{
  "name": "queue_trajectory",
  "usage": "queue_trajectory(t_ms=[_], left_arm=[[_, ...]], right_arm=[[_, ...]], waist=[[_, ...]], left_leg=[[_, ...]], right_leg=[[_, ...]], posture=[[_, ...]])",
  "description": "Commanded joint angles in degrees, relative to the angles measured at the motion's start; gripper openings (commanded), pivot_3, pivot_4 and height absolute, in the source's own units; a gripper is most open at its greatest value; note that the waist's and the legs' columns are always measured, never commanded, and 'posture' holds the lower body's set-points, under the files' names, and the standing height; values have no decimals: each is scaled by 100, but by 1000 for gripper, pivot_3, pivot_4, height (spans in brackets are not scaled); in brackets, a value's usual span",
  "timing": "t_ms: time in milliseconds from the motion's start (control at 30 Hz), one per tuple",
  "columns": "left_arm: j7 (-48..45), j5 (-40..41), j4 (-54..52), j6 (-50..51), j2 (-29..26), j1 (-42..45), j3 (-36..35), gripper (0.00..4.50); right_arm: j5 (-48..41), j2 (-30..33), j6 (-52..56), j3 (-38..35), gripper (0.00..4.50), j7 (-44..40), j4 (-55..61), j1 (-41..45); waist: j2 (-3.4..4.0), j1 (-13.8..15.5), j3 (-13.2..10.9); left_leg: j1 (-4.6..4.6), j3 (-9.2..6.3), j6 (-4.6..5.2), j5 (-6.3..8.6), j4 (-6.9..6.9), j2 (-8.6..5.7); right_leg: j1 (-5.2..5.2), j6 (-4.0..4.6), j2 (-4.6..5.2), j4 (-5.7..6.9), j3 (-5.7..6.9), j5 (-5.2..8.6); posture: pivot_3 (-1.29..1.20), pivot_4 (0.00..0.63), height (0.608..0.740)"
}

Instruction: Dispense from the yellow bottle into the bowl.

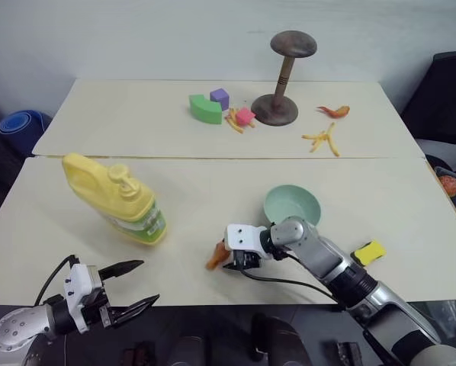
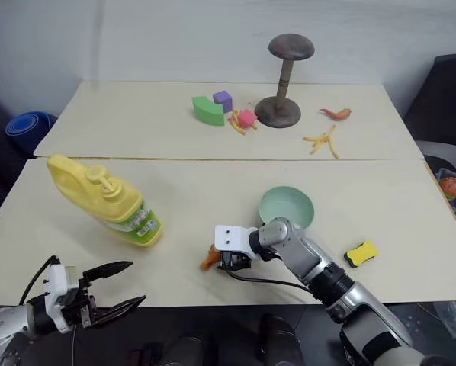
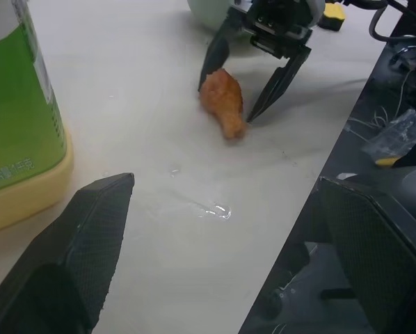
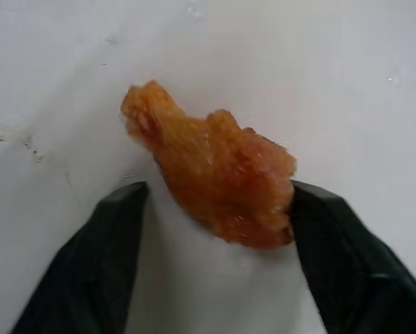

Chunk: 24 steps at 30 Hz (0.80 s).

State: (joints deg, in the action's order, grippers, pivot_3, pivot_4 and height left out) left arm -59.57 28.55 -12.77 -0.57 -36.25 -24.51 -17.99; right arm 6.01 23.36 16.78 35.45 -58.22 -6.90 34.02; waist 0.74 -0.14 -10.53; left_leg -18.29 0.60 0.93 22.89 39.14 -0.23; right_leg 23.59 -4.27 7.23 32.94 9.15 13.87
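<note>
Left gripper (image 1: 130, 288): lower left, jaws spread wide, empty.
Right gripper (image 3: 246, 89): lower centre, fingers straddling an orange fried-chicken piece (image 4: 211, 174); grip unclear.
Yellow bottle (image 1: 115, 200): left of centre, tilted.
Bowl (image 1: 291, 206): centre right, near the right gripper.

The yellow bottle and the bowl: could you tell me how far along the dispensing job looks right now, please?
Nothing looks dispensed: the bowl appears empty and the yellow bottle stands untouched, apart from it. In hand, the right end effector straddles a fried chicken piece on the table, one finger touching it. The left end effector hangs open near the table edge. Pumping is still left.
</note>
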Motion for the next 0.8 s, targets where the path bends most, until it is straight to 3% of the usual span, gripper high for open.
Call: queue_trajectory(t_ms=[33, 167, 300, 433, 533, 800], left_arm=[[32, -72, -118, -135, 78, -58, 39, 4500], [68, -137, -123, -187, 159, -41, 133, 4500], [34, -181, -58, -209, 200, 74, 243, 4500], [-18, -192, 69, -214, 197, 223, 346, 4500], [-120, -217, 260, -263, 148, 336, 374, 4500], [-197, -207, 799, -442, 64, 368, 107, 4500]], right_arm=[[-91, 7, 58, -170, 1811, -56, 326, -158], [-305, 141, 121, -469, 359, -55, 802, -525], [-1035, 297, -32, -1230, 359, -163, 1508, -1029], [-1243, 919, 80, -1745, 359, -260, 2063, -1545], [-1536, 887, 346, -1929, 939, -135, 2388, -1675], [-885, 173, 43, -815, 3737, 10, 1682, -1053]], waist=[[-1, 0, 0], [-1, 4, 1], [3, 28, -2], [-1, 53, 0], [2, 25, -2], [2, -1, -1]], left_leg=[[1, 0, -1, -1, 0, 1], [1, 0, -1, -1, 0, 1], [-3, -1, 1, 1, 0, 0], [-2, -1, 7, 5, 0, -2], [-2, 0, 11, 7, 0, -2], [5, 2, -1, 1, 0, 5]], right_leg=[[1, 1, 0, 0, 0, 1], [1, 2, 1, 0, -1, 1], [0, 1, 2, -1, 0, 1], [-3, 1, 7, -8, 0, 0], [-3, 0, 8, -16, 0, 0], [5, 9, 1, 5, -2, 4]], posture=[[0, 150, 740], [0, 150, 740], [0, 150, 740], [0, 150, 740], [0, 150, 740], [0, 150, 740]])
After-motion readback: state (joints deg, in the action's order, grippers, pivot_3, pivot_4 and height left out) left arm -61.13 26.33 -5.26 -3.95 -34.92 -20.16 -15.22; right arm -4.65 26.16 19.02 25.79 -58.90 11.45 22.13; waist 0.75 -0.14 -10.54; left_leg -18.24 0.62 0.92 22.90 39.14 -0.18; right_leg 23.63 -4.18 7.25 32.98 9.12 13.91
